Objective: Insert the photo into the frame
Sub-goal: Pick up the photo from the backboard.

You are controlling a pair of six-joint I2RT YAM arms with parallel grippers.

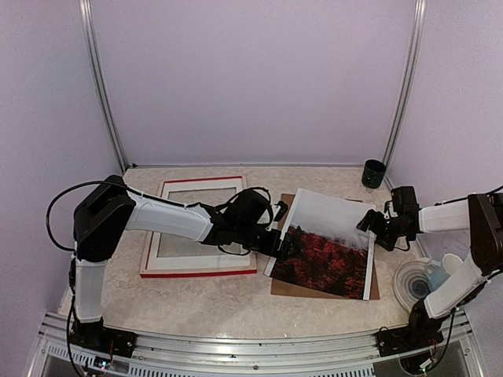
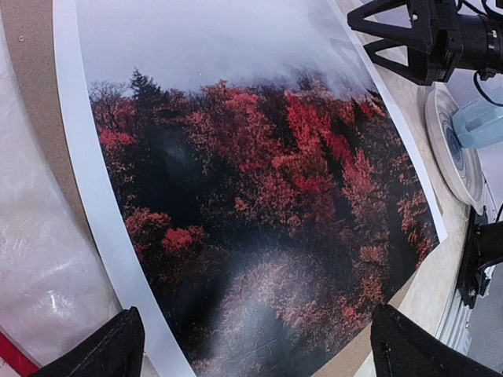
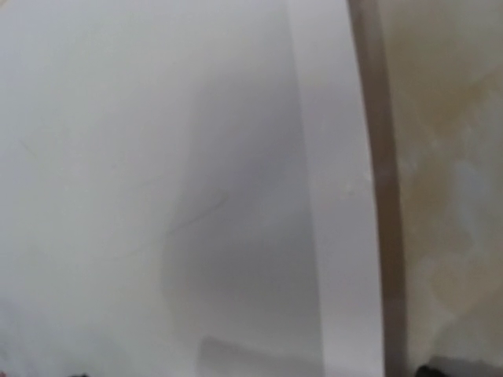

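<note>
We noted glossy bowed photo point(image 2: 259, 196) ahead of left gripper point(image 2: 253, 330), jaws wide, empty; right gripper point(image 2: 369, 41) open, empty, at white border.

I can read no words, numbers, labels or signs in any of my views. The photo point(image 2: 259, 196) shows only its printed trees and white border, with no lettering that I can make out.
</note>
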